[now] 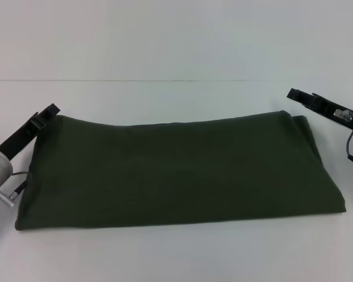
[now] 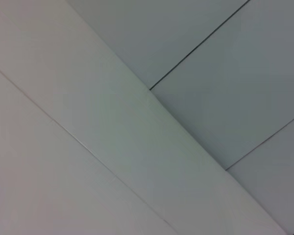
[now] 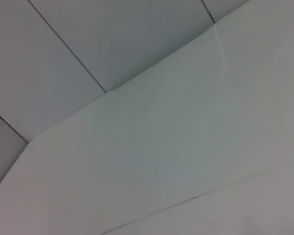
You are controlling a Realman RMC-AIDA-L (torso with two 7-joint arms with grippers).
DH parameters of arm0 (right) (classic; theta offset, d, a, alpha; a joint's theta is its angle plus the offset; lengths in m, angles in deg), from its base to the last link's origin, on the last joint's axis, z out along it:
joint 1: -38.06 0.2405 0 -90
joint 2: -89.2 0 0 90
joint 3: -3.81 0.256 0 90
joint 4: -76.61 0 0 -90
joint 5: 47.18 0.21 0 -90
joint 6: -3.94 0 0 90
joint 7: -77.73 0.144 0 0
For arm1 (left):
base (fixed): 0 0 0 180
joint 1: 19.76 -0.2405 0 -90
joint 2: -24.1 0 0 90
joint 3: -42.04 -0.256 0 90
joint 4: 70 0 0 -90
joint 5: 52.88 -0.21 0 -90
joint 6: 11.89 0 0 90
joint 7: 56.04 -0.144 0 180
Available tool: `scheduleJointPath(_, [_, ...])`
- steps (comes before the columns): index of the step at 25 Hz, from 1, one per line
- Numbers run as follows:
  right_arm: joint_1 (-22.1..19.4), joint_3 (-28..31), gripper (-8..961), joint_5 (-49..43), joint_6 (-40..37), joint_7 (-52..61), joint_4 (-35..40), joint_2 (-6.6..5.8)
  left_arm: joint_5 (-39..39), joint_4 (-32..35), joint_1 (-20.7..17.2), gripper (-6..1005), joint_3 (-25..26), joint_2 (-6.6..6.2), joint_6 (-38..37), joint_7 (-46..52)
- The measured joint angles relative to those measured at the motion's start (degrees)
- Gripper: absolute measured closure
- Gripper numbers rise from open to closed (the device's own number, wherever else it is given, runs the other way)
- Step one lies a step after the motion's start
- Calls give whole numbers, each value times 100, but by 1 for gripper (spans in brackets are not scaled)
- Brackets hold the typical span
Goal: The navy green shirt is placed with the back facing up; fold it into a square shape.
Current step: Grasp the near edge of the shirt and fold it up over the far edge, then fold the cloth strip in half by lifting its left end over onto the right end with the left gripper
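The navy green shirt (image 1: 176, 170) lies flat on the white table as a long, wide band, plain side up, with no lettering showing. Its far edge runs from upper left to upper right, and the right end shows stacked layers. My left gripper (image 1: 49, 111) is at the shirt's far left corner, just at the cloth's edge. Beyond the far right corner, a little apart from the cloth, is my right gripper (image 1: 295, 95). Neither wrist view shows the shirt or a gripper.
The white table (image 1: 176, 252) stretches on all sides of the shirt, with a seam line (image 1: 135, 80) behind it. The left wrist view shows pale panels with dark seams (image 2: 196, 46). The right wrist view shows similar panels and seams (image 3: 68, 54).
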Motion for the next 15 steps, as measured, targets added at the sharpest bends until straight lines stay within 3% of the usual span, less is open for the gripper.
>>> scheduleJointPath(4, [-145, -19, 501, 168, -379, -74, 43, -14, -9, -9, -12, 657, -1, -12, 11, -35])
scheduleJointPath(5, [-189, -26, 376, 226, -547, -164, 56, -20, -9, -5, -31, 619, -2, -14, 11, -37])
scheduleJointPath(6, [-237, -27, 250, 284, -722, -284, 63, -30, -5, 11, -59, 501, 1, -21, 12, -39])
scheduleJointPath(7, [-282, -23, 215, 329, -876, -388, 67, -41, -2, 28, -80, 383, 9, -27, 14, -39])
scheduleJointPath(12, [-489, -53, 41, 396, -1757, -951, 125, -97, 2, 216, -256, 298, 41, -130, 19, -40])
scheduleJointPath(15, [-565, -253, 40, 383, -2137, -1343, 156, -114, -12, 281, -404, 248, -3, -310, -121, 120])
